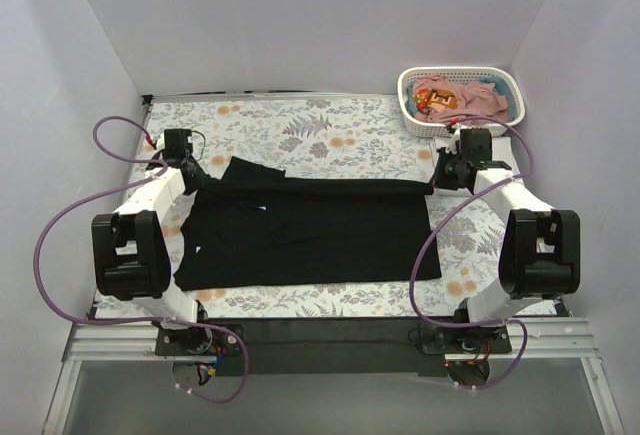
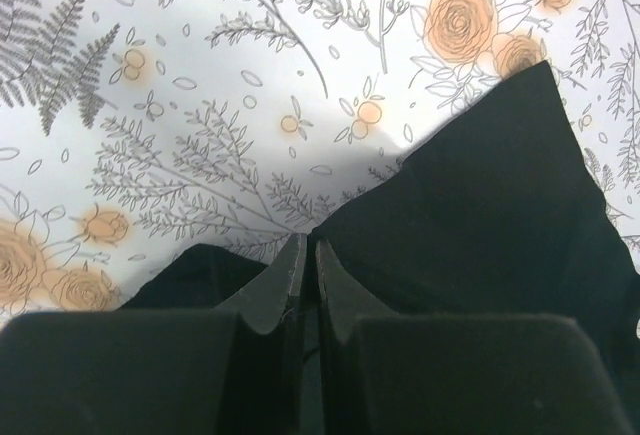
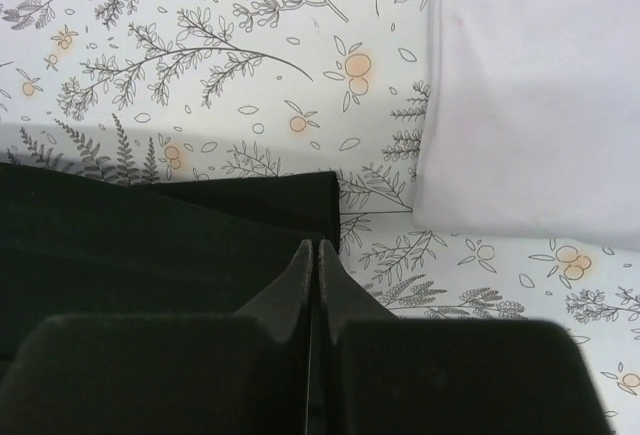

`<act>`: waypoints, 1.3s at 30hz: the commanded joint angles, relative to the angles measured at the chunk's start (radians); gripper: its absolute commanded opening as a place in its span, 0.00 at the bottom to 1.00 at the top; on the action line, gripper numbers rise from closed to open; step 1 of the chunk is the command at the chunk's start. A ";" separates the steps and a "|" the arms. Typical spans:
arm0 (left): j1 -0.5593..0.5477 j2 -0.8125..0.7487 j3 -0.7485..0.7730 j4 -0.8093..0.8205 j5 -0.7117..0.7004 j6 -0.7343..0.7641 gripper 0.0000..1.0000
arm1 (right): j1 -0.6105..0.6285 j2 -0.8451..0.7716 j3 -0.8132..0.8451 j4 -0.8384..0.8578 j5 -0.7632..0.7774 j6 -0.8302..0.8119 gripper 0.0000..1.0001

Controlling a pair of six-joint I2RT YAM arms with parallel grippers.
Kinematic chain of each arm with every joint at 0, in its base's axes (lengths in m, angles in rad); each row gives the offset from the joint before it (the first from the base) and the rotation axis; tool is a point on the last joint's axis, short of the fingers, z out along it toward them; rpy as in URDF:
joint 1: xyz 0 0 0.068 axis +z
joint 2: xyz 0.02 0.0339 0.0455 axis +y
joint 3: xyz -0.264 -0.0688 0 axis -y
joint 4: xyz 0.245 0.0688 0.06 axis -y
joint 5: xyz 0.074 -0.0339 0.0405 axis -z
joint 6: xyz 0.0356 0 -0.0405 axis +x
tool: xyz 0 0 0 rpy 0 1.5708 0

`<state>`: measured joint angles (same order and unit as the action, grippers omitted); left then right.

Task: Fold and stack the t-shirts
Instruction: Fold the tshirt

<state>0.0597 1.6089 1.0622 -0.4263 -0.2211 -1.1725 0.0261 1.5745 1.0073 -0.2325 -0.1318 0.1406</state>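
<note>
A large black t-shirt (image 1: 310, 230) lies spread across the middle of the floral-print cloth (image 1: 300, 125). Its far edge is folded over toward the front in a long strip. My left gripper (image 1: 197, 177) sits at the strip's left end. In the left wrist view it (image 2: 308, 245) is shut, with black fabric (image 2: 500, 205) rising to its tips on both sides. My right gripper (image 1: 437, 177) sits at the strip's right end, and it (image 3: 315, 247) is shut at the corner of the black fabric (image 3: 150, 245). Dusty-pink t-shirts (image 1: 470, 95) lie bunched in the basket.
A white slotted basket (image 1: 505, 80) stands at the far right corner of the table. White walls (image 1: 300, 15) close in the back and both sides, and one wall (image 3: 530, 95) is just beyond the right gripper. Purple cables loop beside each arm.
</note>
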 commanded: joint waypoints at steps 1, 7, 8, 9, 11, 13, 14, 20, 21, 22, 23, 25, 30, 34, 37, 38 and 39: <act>0.015 -0.079 -0.037 -0.018 -0.053 -0.024 0.00 | -0.012 -0.053 -0.048 0.039 0.041 0.020 0.01; 0.014 -0.139 -0.111 -0.012 -0.054 -0.068 0.00 | -0.015 -0.103 -0.114 0.054 0.044 0.051 0.01; 0.015 -0.158 -0.122 -0.009 -0.058 -0.075 0.00 | -0.017 -0.106 -0.122 0.056 0.035 0.054 0.01; 0.015 -0.164 -0.134 -0.006 -0.064 -0.081 0.00 | -0.015 -0.116 -0.131 0.056 0.032 0.062 0.01; 0.017 -0.181 -0.159 -0.002 -0.075 -0.091 0.00 | -0.017 -0.122 -0.151 0.058 0.028 0.068 0.01; 0.017 -0.190 -0.166 0.000 -0.077 -0.096 0.00 | -0.017 -0.128 -0.162 0.061 0.024 0.073 0.01; 0.017 -0.193 -0.168 0.001 -0.075 -0.098 0.00 | -0.017 -0.136 -0.170 0.059 0.023 0.076 0.01; 0.017 -0.210 -0.140 -0.012 -0.089 -0.098 0.00 | -0.017 -0.171 -0.168 0.059 0.043 0.079 0.01; 0.017 -0.210 -0.143 -0.015 -0.093 -0.102 0.00 | -0.017 -0.176 -0.174 0.059 0.046 0.077 0.01; 0.017 -0.211 -0.146 -0.020 -0.099 -0.104 0.00 | -0.017 -0.177 -0.177 0.059 0.049 0.076 0.01; 0.017 -0.210 -0.151 -0.025 -0.107 -0.117 0.00 | -0.017 -0.182 -0.182 0.059 0.050 0.074 0.01; 0.015 -0.218 -0.172 -0.026 -0.116 -0.125 0.00 | -0.017 -0.182 -0.196 0.061 0.050 0.074 0.01; 0.017 -0.204 -0.226 -0.012 -0.100 -0.141 0.00 | -0.017 -0.145 -0.226 0.071 0.038 0.073 0.01; 0.017 -0.193 -0.258 0.000 -0.093 -0.157 0.00 | -0.017 -0.104 -0.237 0.084 0.023 0.068 0.01; 0.015 -0.196 -0.266 0.003 -0.086 -0.170 0.09 | -0.017 -0.071 -0.225 0.082 -0.003 0.060 0.04; 0.017 -0.205 -0.266 0.004 -0.087 -0.173 0.14 | -0.017 -0.067 -0.220 0.082 -0.012 0.060 0.06; 0.017 -0.214 -0.266 0.003 -0.084 -0.173 0.31 | -0.017 -0.067 -0.219 0.079 -0.015 0.060 0.16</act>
<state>0.0643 1.4395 0.8001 -0.4397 -0.2718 -1.3216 0.0189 1.5040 0.7807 -0.1810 -0.1303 0.2115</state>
